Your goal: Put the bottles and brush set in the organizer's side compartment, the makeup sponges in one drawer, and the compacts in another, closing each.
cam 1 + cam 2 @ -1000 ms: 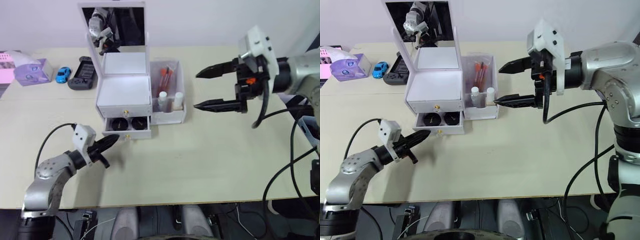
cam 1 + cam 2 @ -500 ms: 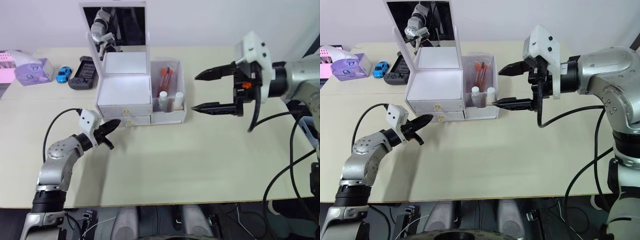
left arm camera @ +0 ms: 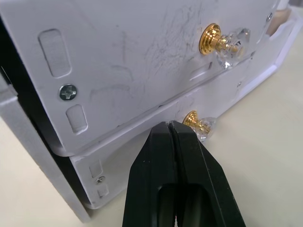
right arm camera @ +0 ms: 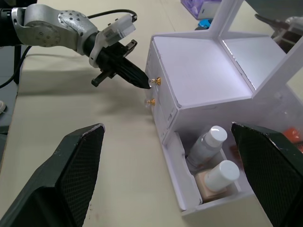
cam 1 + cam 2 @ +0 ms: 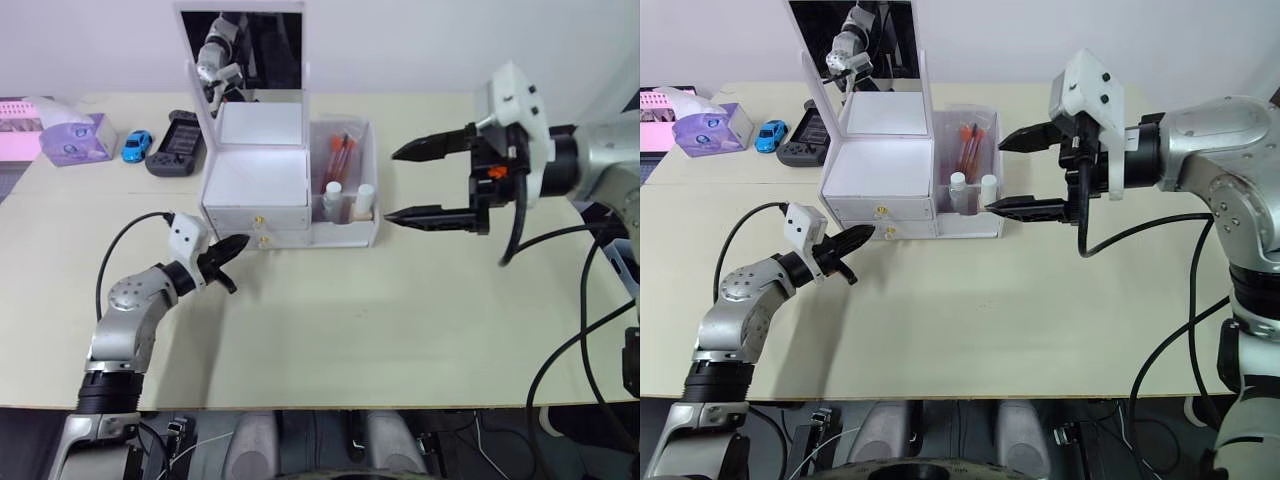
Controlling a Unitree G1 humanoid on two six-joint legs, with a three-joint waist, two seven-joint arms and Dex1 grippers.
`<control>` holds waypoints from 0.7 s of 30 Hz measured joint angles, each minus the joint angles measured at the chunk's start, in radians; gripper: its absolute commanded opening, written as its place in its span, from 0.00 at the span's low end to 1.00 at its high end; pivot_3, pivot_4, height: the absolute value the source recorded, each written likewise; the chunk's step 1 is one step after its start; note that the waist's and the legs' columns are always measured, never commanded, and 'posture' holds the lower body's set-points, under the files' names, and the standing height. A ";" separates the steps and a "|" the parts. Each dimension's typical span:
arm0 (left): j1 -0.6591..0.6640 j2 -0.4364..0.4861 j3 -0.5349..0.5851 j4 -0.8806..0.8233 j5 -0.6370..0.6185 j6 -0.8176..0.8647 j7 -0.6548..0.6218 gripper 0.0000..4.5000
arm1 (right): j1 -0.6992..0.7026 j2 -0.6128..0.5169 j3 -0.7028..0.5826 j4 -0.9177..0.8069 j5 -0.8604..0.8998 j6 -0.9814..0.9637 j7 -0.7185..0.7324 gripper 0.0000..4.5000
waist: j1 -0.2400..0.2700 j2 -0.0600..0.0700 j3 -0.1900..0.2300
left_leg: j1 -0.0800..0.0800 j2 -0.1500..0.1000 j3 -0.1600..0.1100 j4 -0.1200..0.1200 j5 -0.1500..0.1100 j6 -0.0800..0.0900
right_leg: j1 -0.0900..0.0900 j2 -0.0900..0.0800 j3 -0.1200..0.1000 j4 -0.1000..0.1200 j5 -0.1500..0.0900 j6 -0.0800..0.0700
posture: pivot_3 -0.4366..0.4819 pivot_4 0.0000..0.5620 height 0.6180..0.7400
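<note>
**Lower drawer pushed home, left pincer at its front**

The left gripper (image 3: pixel 168 124) had its two black fingers pressed together, holding nothing, their joined tip at the face of the lower drawer (image 3: pixel 156 137), just beside its gold-and-crystal knob (image 3: pixel 196 124). A second earlier that drawer stood pulled out with two dark round compacts lying in it; half a second ago it was already slid in, and it now sat nearly flush under the upper drawer (image 5: pixel 256 215). Judging by this, the compacts were stowed and that drawer closed, which looked like the last step.

The organizer (image 5: pixel 258 178) was white moulded plastic, boxy, its drawer face scuffed with fine scratches and fixed with a small cross-head screw (image 3: pixel 66 92). An upright mirror (image 5: pixel 243 45) rose from its back edge. On its right side, touching it, the white side compartment (image 5: pixel 373 180) held two white-capped bottles (image 4: pixel 210 158) at the front and the orange-handled brush set (image 5: pixel 338 158) behind them, so that part looked done too.

The right gripper (image 5: pixel 428 183) hung spread wide and empty above the table (image 5: pixel 400 310), near the side compartment, its tapered black fingers apart.

Along the far left of the matte beige table lay a dark game controller (image 5: pixel 177 157), a blue toy car (image 5: pixel 135 146) and a lilac tissue pack (image 5: pixel 70 140).
</note>
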 measured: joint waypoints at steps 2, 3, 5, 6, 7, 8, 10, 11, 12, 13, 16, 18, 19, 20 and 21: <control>0.018 0.020 0.017 -0.044 -0.036 0.034 -0.016 0.01 | 0.009 0.000 -0.017 0.006 0.016 0.016 -0.006 1.00 | -0.002 0.000 0.000 | 0.000 0.000 0.000 -0.001 0.000 0.000 | 0.000 0.000 0.000 0.000 0.000 0.000 | 0.48 0.27 0.96; 0.024 0.036 0.023 -0.059 -0.051 0.047 -0.024 0.01 | 0.021 0.000 -0.026 0.008 0.017 0.018 -0.010 1.00 | -0.002 0.000 0.000 | 0.000 0.000 0.000 -0.001 0.000 0.000 | 0.000 0.000 0.000 0.000 0.000 0.000 | 0.48 0.27 0.96; 0.055 0.084 0.038 -0.101 -0.078 0.072 -0.056 0.01 | 0.066 -0.013 -0.030 0.012 0.005 0.013 -0.016 1.00 | -0.002 0.000 0.000 | 0.000 0.000 0.000 -0.002 0.000 0.000 | -0.001 0.000 0.000 0.000 -0.001 0.001 | 0.48 0.27 0.96; 0.077 0.109 0.053 -0.114 -0.093 0.086 -0.076 0.06 | 0.093 -0.021 -0.027 0.025 -0.008 0.012 -0.021 1.00 | -0.003 0.000 0.000 | 0.000 0.000 0.000 -0.002 0.000 0.000 | -0.001 0.000 0.000 0.000 -0.001 0.001 | 0.48 0.27 0.96; 0.099 0.138 0.067 -0.117 -0.104 0.094 -0.095 0.12 | 0.119 -0.023 -0.028 0.043 -0.026 0.008 -0.035 1.00 | -0.005 0.000 0.000 | 0.000 0.000 0.001 -0.002 0.000 0.000 | -0.001 0.000 0.000 0.000 -0.001 0.001 | 0.48 0.27 0.96; 0.119 0.171 0.080 -0.117 -0.114 0.105 -0.115 0.20 | 0.149 -0.028 -0.034 0.061 -0.042 -0.001 -0.050 1.00 | -0.005 0.000 0.000 | 0.000 0.000 0.001 -0.002 0.000 0.000 | -0.001 0.000 0.000 0.000 -0.001 0.001 | 0.48 0.27 0.96; 0.144 0.228 0.120 -0.100 -0.123 0.115 -0.152 0.41 | 0.227 -0.031 -0.066 0.089 -0.067 -0.016 -0.075 1.00 | -0.005 0.000 0.000 | 0.000 0.000 0.001 -0.002 0.000 0.000 | -0.002 0.000 0.000 0.000 -0.001 0.000 | 0.48 0.27 0.96; 0.145 0.263 0.141 -0.077 -0.128 0.118 -0.170 0.54 | 0.277 -0.022 -0.093 0.099 -0.075 -0.033 -0.098 1.00 | -0.001 -0.001 0.000 | 0.000 0.000 0.000 -0.002 0.000 0.000 | -0.002 0.000 -0.001 0.000 -0.001 0.001 | 0.48 0.27 0.96; 0.141 0.290 0.159 -0.048 -0.128 0.118 -0.179 0.66 | 0.310 -0.009 -0.114 0.109 -0.085 -0.052 -0.118 1.00 | 0.000 0.000 0.000 | 0.000 0.000 0.000 -0.002 0.000 0.000 | -0.002 0.000 -0.001 0.000 -0.001 0.001 | 0.48 0.27 0.96; 0.130 0.318 0.183 -0.002 -0.118 0.106 -0.183 0.78 | 0.356 0.010 -0.147 0.124 -0.099 -0.084 -0.142 1.00 | 0.001 0.000 0.000 | 0.000 0.000 0.000 -0.001 0.000 0.000 | -0.001 0.000 -0.001 0.000 -0.001 0.001 | 0.48 0.27 0.96; 0.090 0.363 0.230 0.126 -0.072 0.032 -0.168 0.99 | 0.470 0.064 -0.240 0.161 -0.119 -0.160 -0.202 1.00 | 0.000 0.000 0.000 | 0.000 0.000 0.001 -0.001 0.000 0.000 | -0.001 -0.001 0.000 -0.001 -0.001 0.001 | 0.48 0.27 0.96; 0.063 0.374 0.243 0.171 -0.060 -0.008 -0.166 0.99 | 0.531 0.083 -0.286 0.177 -0.142 -0.220 -0.226 1.00 | 0.000 0.000 0.000 | 0.000 0.000 0.002 -0.002 0.000 0.000 | -0.001 -0.001 0.000 -0.001 -0.001 0.001 | 0.48 0.27 0.96; 0.042 0.380 0.249 0.203 -0.051 -0.026 -0.162 0.99 | 0.578 0.090 -0.313 0.182 -0.161 -0.270 -0.234 1.00 | 0.002 0.000 0.000 | 0.000 0.000 0.002 -0.002 0.000 0.000 | -0.001 -0.001 0.000 -0.002 -0.001 0.001 | 0.48 0.27 0.96; 0.036 0.386 0.256 0.219 -0.048 -0.032 -0.156 0.99 | 0.599 0.093 -0.323 0.186 -0.170 -0.292 -0.236 1.00 | 0.001 -0.001 0.000 | 0.000 0.000 0.002 -0.003 0.000 0.000 | -0.001 -0.001 0.000 -0.002 -0.001 0.002 | 0.48 0.27 0.96; 0.011 0.402 0.258 0.261 -0.035 -0.041 -0.144 0.99 | 0.656 0.108 -0.354 0.204 -0.203 -0.370 -0.253 1.00 | 0.001 -0.001 0.000 | 0.000 0.000 0.002 -0.003 0.000 0.000 | -0.001 -0.001 0.000 -0.002 -0.002 0.002 | 0.48 0.27 0.96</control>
